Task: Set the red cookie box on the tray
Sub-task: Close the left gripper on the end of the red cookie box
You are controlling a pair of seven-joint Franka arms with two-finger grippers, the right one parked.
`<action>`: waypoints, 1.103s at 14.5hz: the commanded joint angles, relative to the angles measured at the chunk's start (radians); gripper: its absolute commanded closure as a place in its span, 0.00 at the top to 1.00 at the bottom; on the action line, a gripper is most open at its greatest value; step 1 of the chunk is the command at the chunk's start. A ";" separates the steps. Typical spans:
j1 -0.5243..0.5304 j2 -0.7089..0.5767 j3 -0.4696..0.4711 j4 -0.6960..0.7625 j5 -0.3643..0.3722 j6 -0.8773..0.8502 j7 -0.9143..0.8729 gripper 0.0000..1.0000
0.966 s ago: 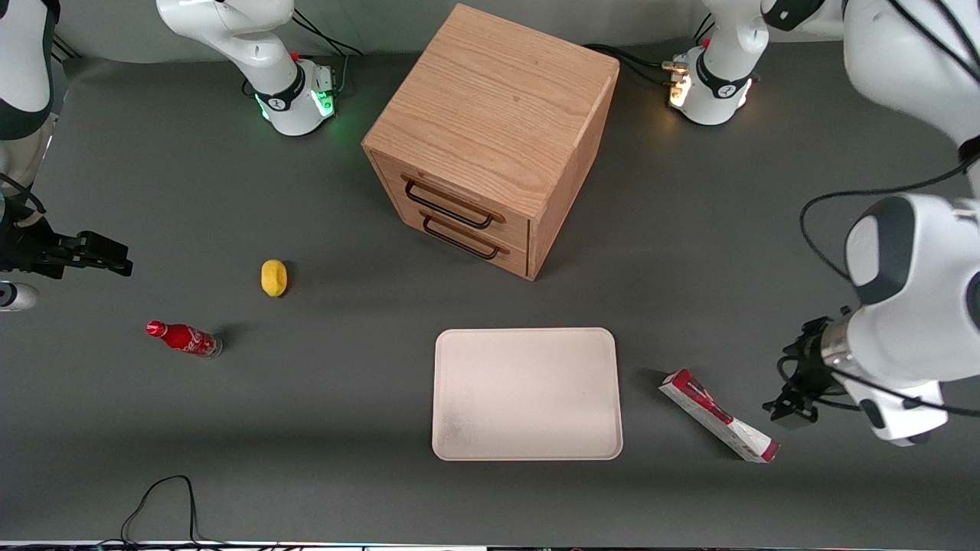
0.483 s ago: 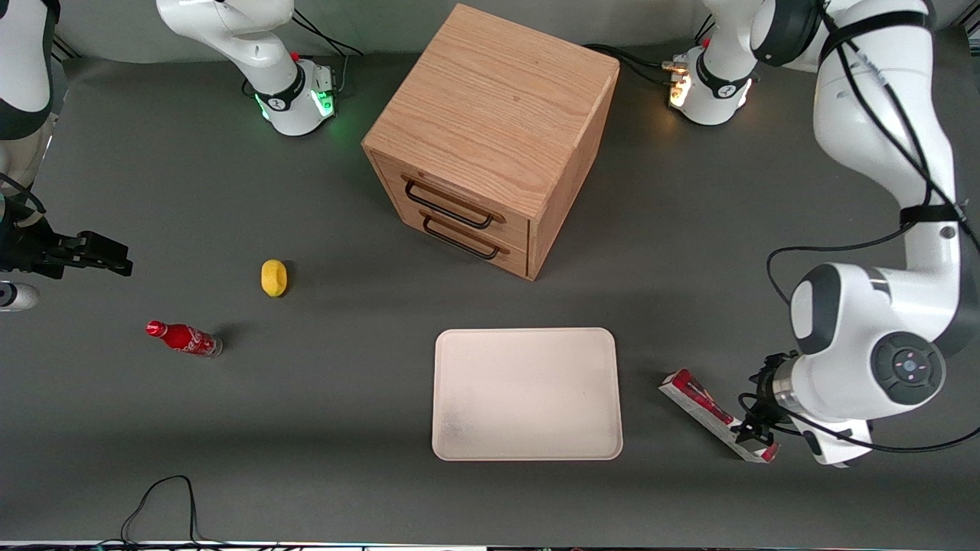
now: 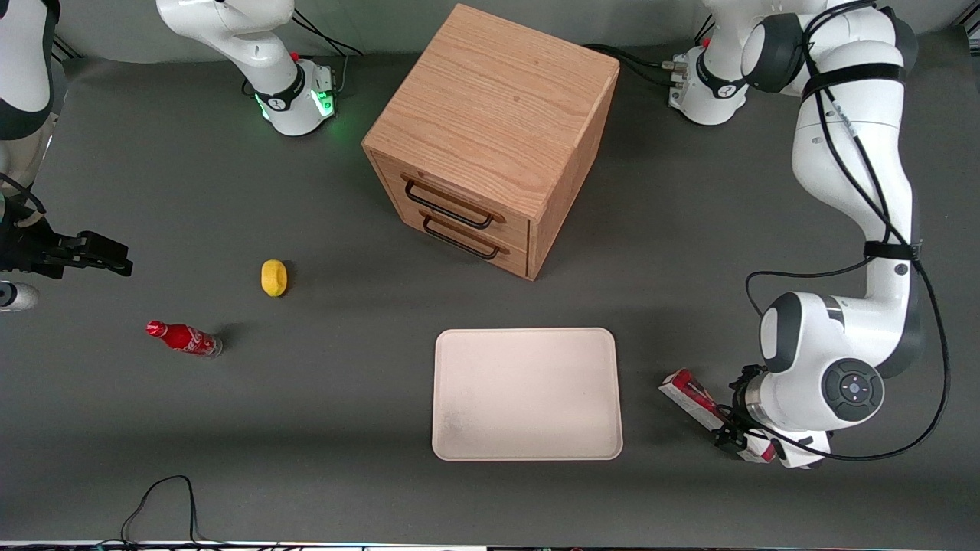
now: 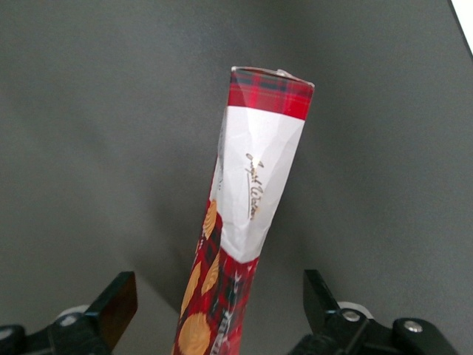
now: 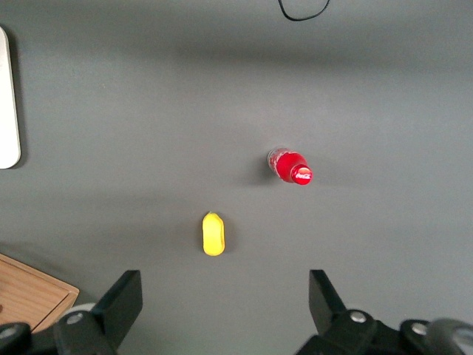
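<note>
The cookie box [image 3: 700, 405] lies on the tabletop at lower right of the front frame, beside the tray [image 3: 527, 453]. The pincer [image 3: 733, 438], spread wide, is over about its middle, across the slanting long axis.

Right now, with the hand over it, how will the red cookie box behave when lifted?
The red cookie box looks like stiff cardboard, so probably rigid and light. The open hand is over about the middle, so the long carton should hardly droop or pivot. Its flat faces make rolling unlikely.
</note>
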 commanded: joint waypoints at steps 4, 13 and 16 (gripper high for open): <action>0.005 0.008 0.001 -0.024 -0.006 0.043 -0.017 0.42; 0.007 -0.010 0.001 -0.012 -0.006 0.025 -0.012 0.00; 0.007 -0.056 0.002 -0.001 0.003 -0.033 -0.007 0.00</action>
